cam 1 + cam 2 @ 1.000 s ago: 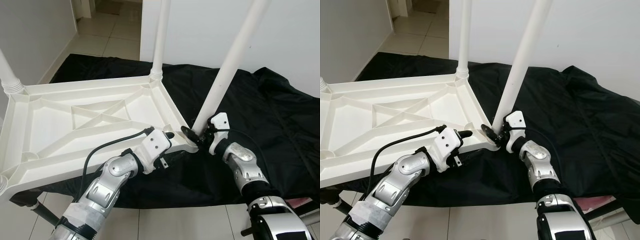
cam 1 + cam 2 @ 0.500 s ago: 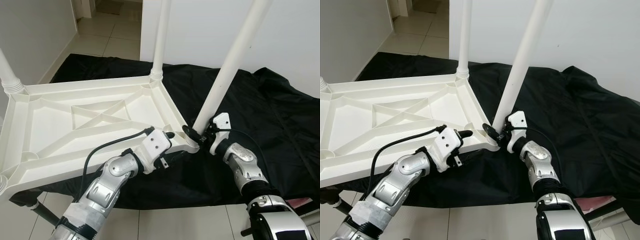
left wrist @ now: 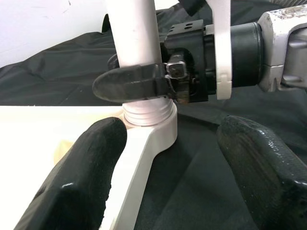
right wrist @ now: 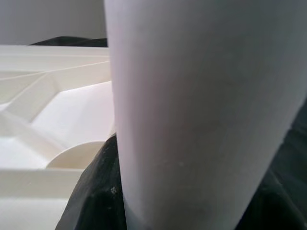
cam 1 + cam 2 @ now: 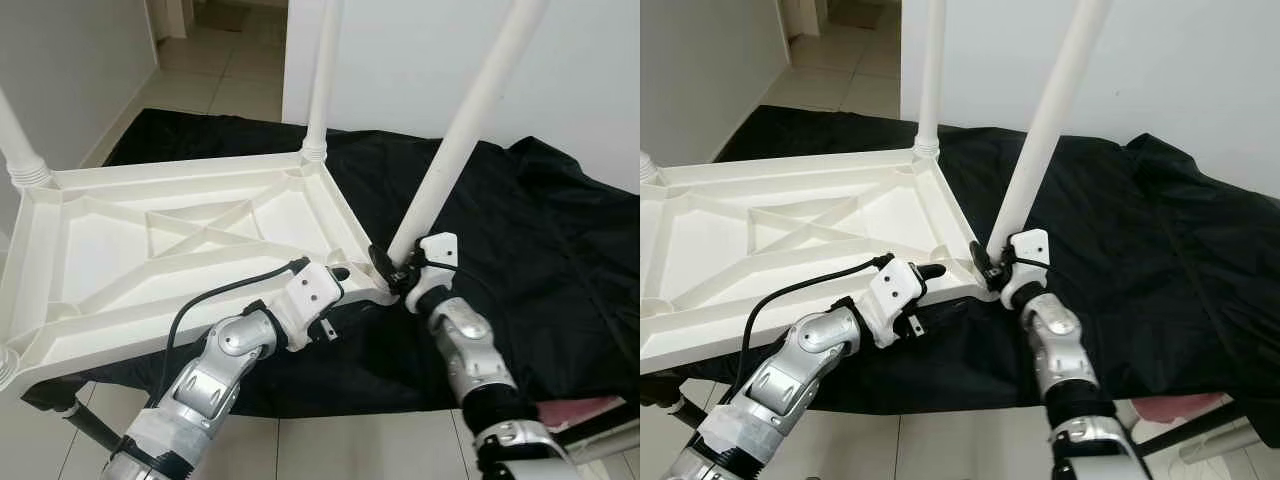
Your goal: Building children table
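Right hand (image 5: 392, 272) is clamped on the base of the near table leg (image 5: 462, 132), and you can see one black finger (image 3: 132, 83) wrapped across the leg just above its threaded collar in the left wrist view. That leg stands tilted, leaning away to the right, seated in the corner socket of the upturned white tabletop (image 5: 150, 250). Your tabletop lies underside up, ribs showing, spread over a black cloth (image 5: 540, 250) that covers the surface beneath. A second leg (image 5: 322, 75) rises upright from the far corner, and a third (image 5: 20, 150) stands at the left corner. Your left hand (image 5: 340, 272) sits at the tabletop's near edge, just beside that same corner socket, its two fat fingers (image 3: 86, 172) spread apart with the rim running between them and gripping nothing. Right wrist view is pressed up close against the white leg. Pale floor tiles (image 5: 210, 85) lie beyond the cloth.
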Controlling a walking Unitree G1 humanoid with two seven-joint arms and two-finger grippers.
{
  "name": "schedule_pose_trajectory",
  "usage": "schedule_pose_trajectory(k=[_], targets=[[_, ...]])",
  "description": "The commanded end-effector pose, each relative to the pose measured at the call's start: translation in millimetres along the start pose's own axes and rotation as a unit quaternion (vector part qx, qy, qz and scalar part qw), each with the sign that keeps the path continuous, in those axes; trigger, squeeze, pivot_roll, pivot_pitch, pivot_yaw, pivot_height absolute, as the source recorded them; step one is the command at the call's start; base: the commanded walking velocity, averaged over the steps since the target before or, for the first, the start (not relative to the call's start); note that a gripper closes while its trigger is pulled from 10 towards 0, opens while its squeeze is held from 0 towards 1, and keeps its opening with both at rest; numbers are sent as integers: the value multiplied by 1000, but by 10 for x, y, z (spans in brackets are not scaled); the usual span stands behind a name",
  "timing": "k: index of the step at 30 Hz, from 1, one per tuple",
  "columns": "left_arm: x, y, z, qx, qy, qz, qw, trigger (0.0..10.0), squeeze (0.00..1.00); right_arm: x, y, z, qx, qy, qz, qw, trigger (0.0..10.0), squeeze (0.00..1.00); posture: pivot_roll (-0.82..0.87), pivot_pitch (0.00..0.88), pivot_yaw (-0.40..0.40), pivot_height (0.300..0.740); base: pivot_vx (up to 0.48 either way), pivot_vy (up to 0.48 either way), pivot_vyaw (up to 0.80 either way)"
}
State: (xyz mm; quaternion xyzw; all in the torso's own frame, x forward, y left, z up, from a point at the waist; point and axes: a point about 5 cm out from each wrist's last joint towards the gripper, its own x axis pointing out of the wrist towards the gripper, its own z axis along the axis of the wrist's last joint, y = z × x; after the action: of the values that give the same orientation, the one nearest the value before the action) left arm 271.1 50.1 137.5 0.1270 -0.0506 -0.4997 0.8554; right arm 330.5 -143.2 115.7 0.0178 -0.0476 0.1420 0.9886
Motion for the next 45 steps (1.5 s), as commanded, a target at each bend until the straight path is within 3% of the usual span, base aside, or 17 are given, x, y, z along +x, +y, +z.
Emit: schedule_pose_trajectory(k=[1,5,11,15,25,26,37,38,39,45], targets=[[4,-50,-15,4,5,-23,1000,10000,0,-59,-60,-74,4,22,-46,999,10000,0,-3,0,-90,740,0,0,0],[-9,-54,-28,2,7,-21,1000,10000,0,-116,88,-98,25,30,-123,992,10000,0,7,0,-100,740,0,0,0],[-25,-38,-41,-1,9,-13,1000,10000,0,-156,146,-101,44,36,-180,982,10000,0,12,0,-103,740,0,0,0],[-34,-35,-46,0,11,-14,1000,10000,0,-92,366,-66,65,24,-143,987,10000,0,6,0,-95,740,0,0,0],[-32,-18,-39,2,11,-14,1000,10000,0,-100,377,23,48,9,-131,990,10000,0,4,0,-93,740,0,0,0],[-32,-18,-35,2,10,-13,1000,10000,0,-114,346,56,57,2,-136,989,10000,1000,2,0,-96,740,0,0,0],[-20,-21,-31,4,9,-7,1000,10000,0,-195,167,78,63,-14,-114,991,10000,1000,4,0,-104,740,0,0,0],[-20,-21,-30,4,8,-7,1000,10000,0,-205,154,69,70,-13,-104,992,10000,263,4,0,-105,740,0,0,0],[-17,-24,-31,3,8,-7,1000,10000,0,-225,124,55,65,-12,-85,994,10000,0,4,0,-107,740,0,0,0],[-14,-24,-32,3,8,-5,1000,10000,0,-283,-23,18,41,-10,-42,998,10000,0,5,0,-107,740,0,0,0]])
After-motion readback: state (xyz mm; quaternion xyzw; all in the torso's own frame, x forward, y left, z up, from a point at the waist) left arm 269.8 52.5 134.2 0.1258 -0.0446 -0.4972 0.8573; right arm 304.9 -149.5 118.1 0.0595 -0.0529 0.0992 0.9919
